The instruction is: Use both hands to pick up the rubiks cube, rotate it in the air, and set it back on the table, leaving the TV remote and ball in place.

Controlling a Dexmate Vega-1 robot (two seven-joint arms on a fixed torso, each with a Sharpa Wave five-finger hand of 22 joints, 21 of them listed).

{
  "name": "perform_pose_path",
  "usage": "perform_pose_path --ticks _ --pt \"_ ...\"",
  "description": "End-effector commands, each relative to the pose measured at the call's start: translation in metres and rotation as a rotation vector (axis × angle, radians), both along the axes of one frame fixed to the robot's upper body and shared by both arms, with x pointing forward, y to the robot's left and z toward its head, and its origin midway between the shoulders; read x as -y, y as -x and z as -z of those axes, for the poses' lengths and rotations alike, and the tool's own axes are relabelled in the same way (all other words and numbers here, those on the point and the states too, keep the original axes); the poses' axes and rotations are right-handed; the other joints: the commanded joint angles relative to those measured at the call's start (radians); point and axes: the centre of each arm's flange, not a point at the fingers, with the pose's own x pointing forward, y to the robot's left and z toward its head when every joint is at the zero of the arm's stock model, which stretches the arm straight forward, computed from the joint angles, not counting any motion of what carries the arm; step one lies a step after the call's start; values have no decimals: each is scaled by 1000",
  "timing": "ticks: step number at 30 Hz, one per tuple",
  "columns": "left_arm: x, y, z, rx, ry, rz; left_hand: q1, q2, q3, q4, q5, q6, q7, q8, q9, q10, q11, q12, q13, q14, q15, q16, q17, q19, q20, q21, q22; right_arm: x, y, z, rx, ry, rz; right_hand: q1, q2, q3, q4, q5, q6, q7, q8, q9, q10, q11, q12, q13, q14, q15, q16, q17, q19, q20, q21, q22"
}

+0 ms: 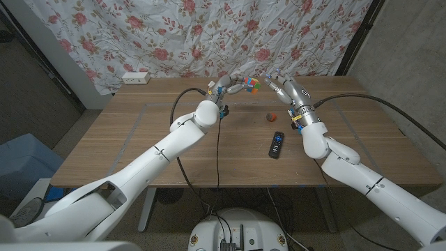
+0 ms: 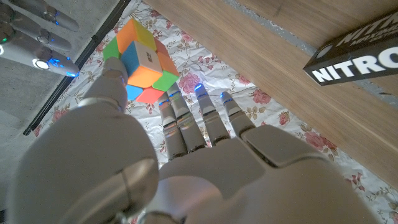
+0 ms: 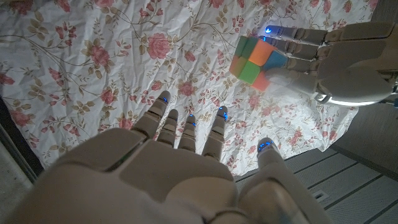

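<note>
1. The left hand is holding the rubiks cube in the air over the table's far edge, one cube
2. The right hand is waiting just beside it, fingers spread, gripping nothing
3. The head view is showing one ball and one TV remote lying below; the left wrist view is showing a black box

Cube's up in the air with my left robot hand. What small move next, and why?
Probably ease the right robot hand in toward the rubiks cube. The left robot hand holds it above the table, while the right one hangs open beside it, fingers spread and apart from it; rotating needs both.
</note>
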Motion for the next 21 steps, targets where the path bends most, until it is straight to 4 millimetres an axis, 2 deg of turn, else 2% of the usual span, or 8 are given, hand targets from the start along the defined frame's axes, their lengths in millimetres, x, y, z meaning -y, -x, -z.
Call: perform_pose_path --ticks 1,21 --pt "-7 3 -1 10 -76 -20 4 11 0 4 6 26 14 5 5 22 -25 6 2 -2 -94 -1 2 -1 1 4 1 9 -2 -10 -17 -28 -4 2 29 2 1 -2 -8 5 -7 -1 3 0 5 3 -1 8 5 2 4 4 1 3" --pt "-19 -3 -10 51 -298 -40 6 12 0 4 6 27 14 1 6 20 -24 5 2 -2 -96 -2 2 -2 0 4 1 30 -13 -17 -83 -72 -38 -12 21 -5 6 -1 -73 7 -19 -2 -9 16 -1 3 -19 13 -1 3 -1 8 -1 3"
